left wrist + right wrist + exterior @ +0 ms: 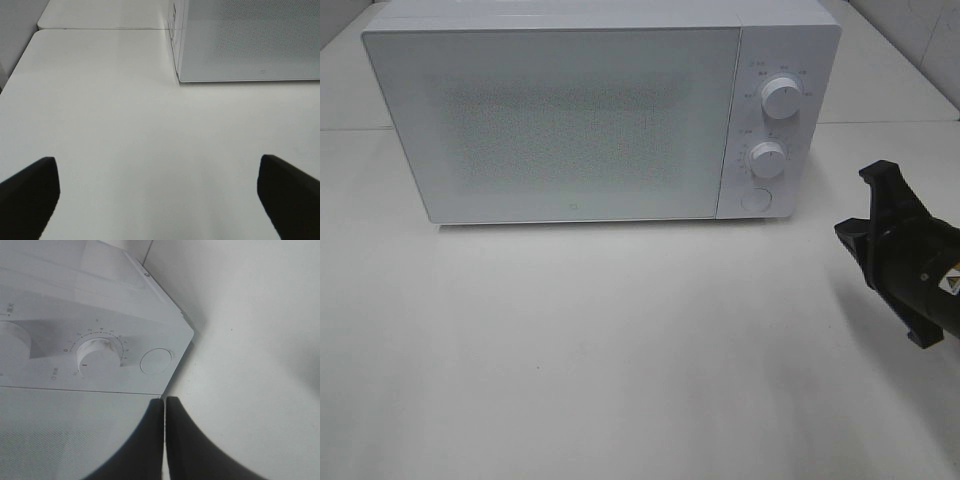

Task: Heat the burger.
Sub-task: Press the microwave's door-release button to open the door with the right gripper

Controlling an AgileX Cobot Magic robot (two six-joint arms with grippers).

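Observation:
The burger is out of view in every frame. A white microwave (570, 120) stands at the back of the table with its door closed; nothing shows through the door. My right gripper (865, 205) hangs to the right of the microwave, level with its control panel. In the right wrist view its fingers (150, 445) are pressed together and hold nothing, pointing at the lower knob (100, 357) and round button (156, 361). My left gripper (157, 165) is open and empty over bare table, in front of the microwave's left corner (250, 40).
The control panel carries an upper knob (781, 97), a lower knob (767, 157) and a round button (755, 199). The white table (620, 350) stretches in front of the microwave. A second table edge (100, 22) lies behind on the left.

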